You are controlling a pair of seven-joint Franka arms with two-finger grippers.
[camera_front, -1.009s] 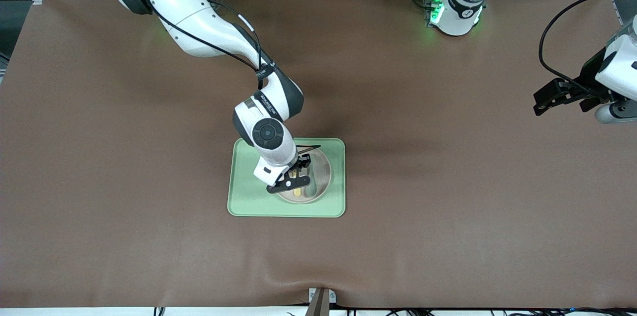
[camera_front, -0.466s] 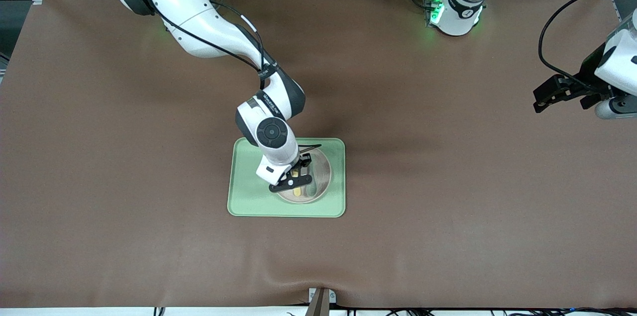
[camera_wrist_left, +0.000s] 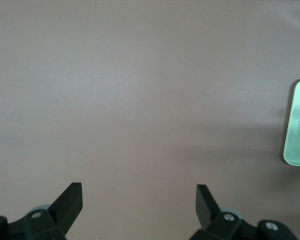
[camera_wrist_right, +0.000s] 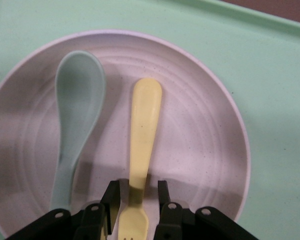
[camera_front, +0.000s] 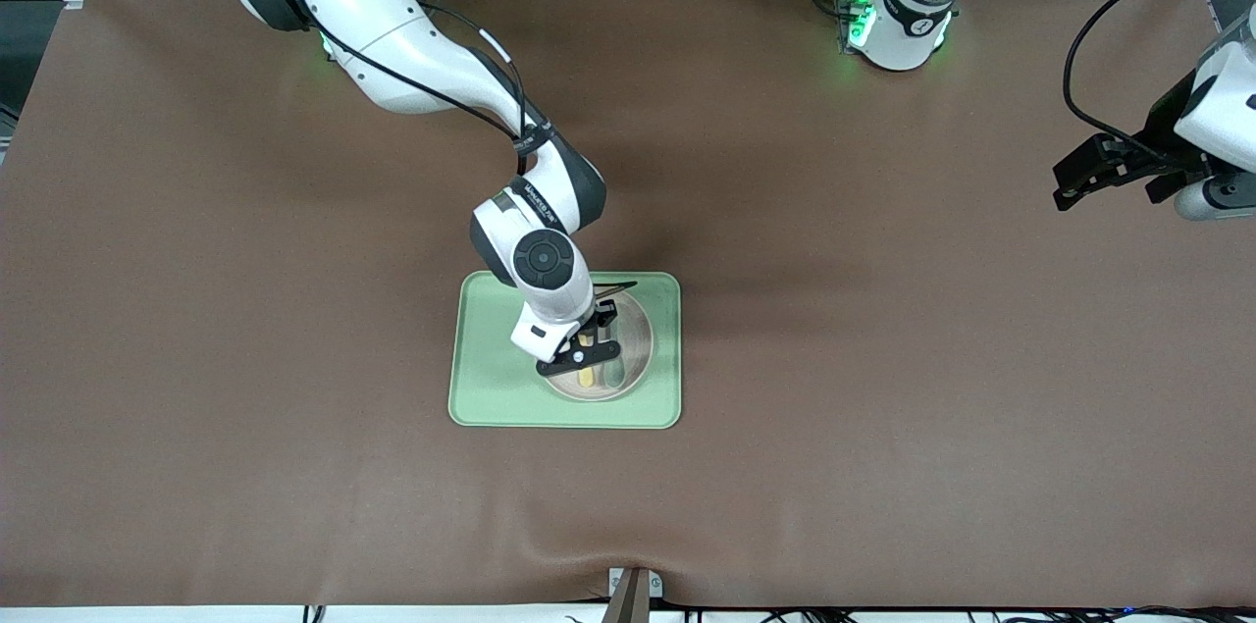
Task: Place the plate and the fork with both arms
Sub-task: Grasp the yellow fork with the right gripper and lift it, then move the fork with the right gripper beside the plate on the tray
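Since the earlier frame, the right hand has narrowed around the fork, its fingers straddling the neck without visibly touching it; the tines are partly hidden. On the plate, a spoon lies beside the fork. The plate sits in the tray. The left hand is held open over bare surface at 3 o'clock.

Right arm reaching down, left arm waiting.
Right hand is straddling something narrowly; left hand is hanging wide open.

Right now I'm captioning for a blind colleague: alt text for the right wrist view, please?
The right claw straddles the neck of a pale-yellow fork lying in a beige-pink plate. A grey-green spoon lies beside the fork, and the plate sits on a light-green tray.
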